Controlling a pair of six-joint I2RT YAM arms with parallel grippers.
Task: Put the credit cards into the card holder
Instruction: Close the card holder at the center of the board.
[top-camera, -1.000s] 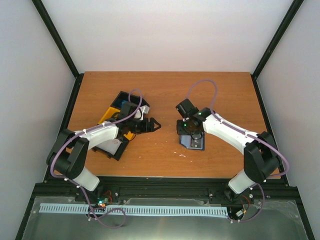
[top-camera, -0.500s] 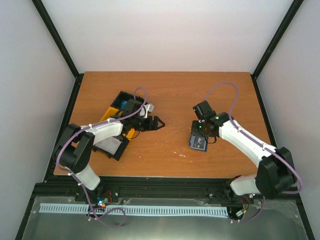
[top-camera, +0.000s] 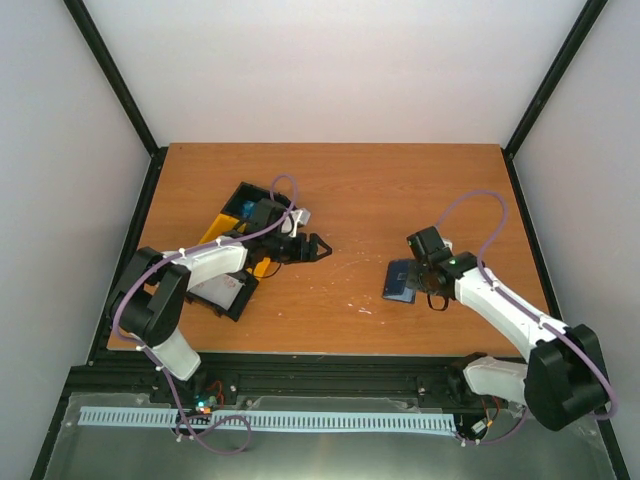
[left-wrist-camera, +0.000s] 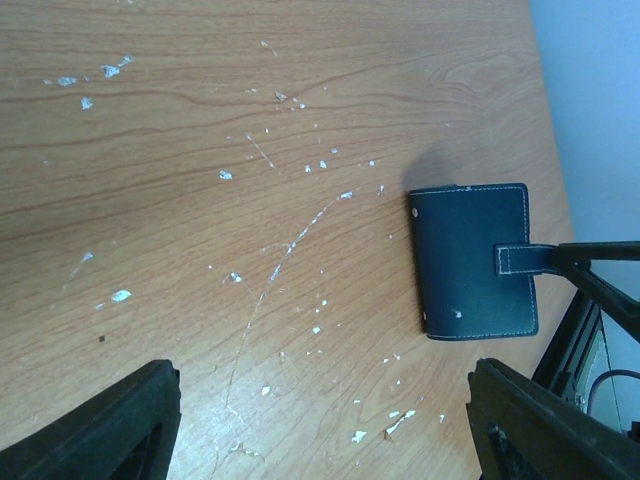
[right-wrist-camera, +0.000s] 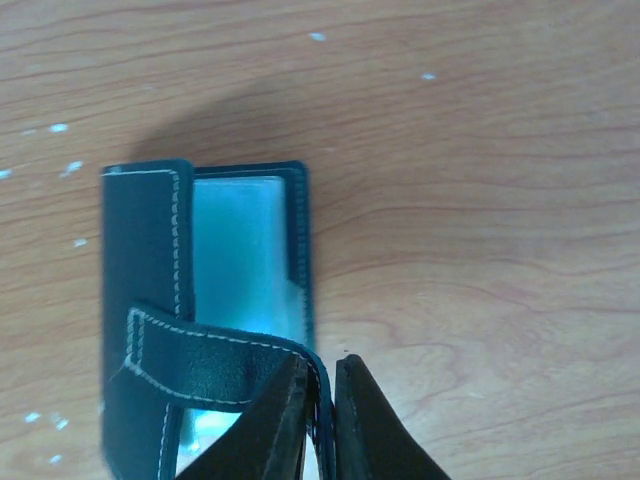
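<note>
The card holder (top-camera: 399, 281) is a dark navy wallet lying on the table right of centre. In the right wrist view it (right-wrist-camera: 145, 260) is partly open and shows a pale blue pocket. My right gripper (right-wrist-camera: 320, 400) is shut on its strap; from above it (top-camera: 420, 286) sits at the holder's right edge. The left wrist view shows the holder (left-wrist-camera: 470, 255) ahead and to the right. My left gripper (left-wrist-camera: 325, 440) is open and empty over bare wood, left of centre in the top view (top-camera: 312, 247). Credit cards lie in the tray: a blue one (top-camera: 245, 208) and a white one (top-camera: 223, 291). My left arm partly hides them.
The black-and-yellow bin tray (top-camera: 216, 232) stands at the left under my left arm. White flecks and scratches mark the wood (left-wrist-camera: 250, 150). Black frame posts and white walls close in the table on three sides.
My right gripper has pulled the card holder to the right, away from the centre. My left gripper has shifted slightly to the right and stays open.
</note>
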